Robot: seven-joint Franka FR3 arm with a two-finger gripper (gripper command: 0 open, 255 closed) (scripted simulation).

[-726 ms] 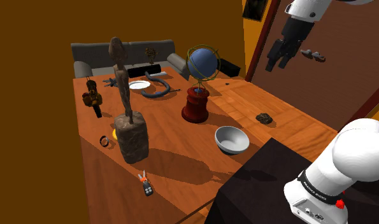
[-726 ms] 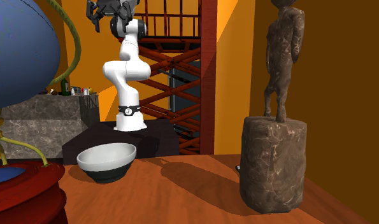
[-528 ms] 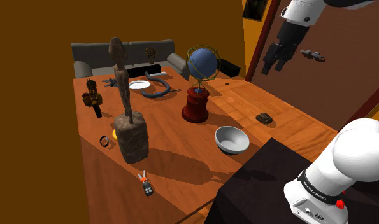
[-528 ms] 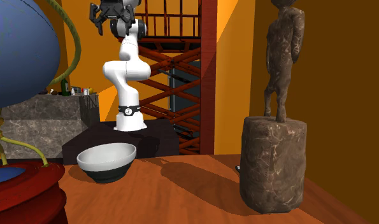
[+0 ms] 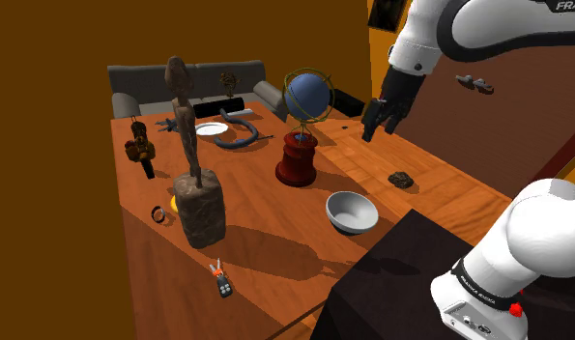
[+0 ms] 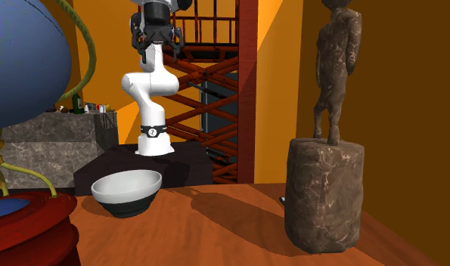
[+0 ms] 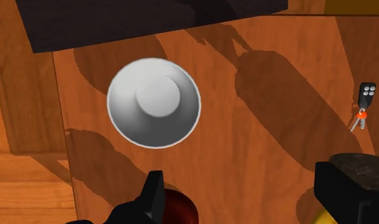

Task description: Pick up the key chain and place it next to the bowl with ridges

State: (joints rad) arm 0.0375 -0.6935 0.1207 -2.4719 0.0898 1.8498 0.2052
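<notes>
A black two-finger gripper point(image 7: 245, 202) hangs high above a wooden table point(image 5: 275, 237), looking down on it. Its jaws are spread wide, nothing lies between them, and they carry nothing.

Closest beneath the jaws, just beside one fingertip, is the dark red base of a globe point(image 5: 298, 159). Just beside the other fingertip is a rough stone block point(image 7: 358, 170), which bears a tall dark statue point(image 5: 184, 106).

Farther ahead of the jaws, on the side of the red base, a pale grey round bowl point(image 7: 153, 102) sits upright on the table. Its inside looks smooth, and no ridges can be made out.

Farthest from the jaws, out in front of the stone block, lies the key chain point(image 7: 365, 100). It is a small black fob with an orange-red ring and keys, lying flat on the wood and well apart from the bowl. The shoulder view places it near the table's front edge, in front of the block.

The step in hand appears to be the approach to the pickup, since the key chain is untouched. The next move likely calls for carrying the open jaws sideways to the front of the block until the fob lies between them. They would then lower to the wood and close across the fob's narrow body. Because the statue is tall, the path should probably keep high until it is cleared.
</notes>
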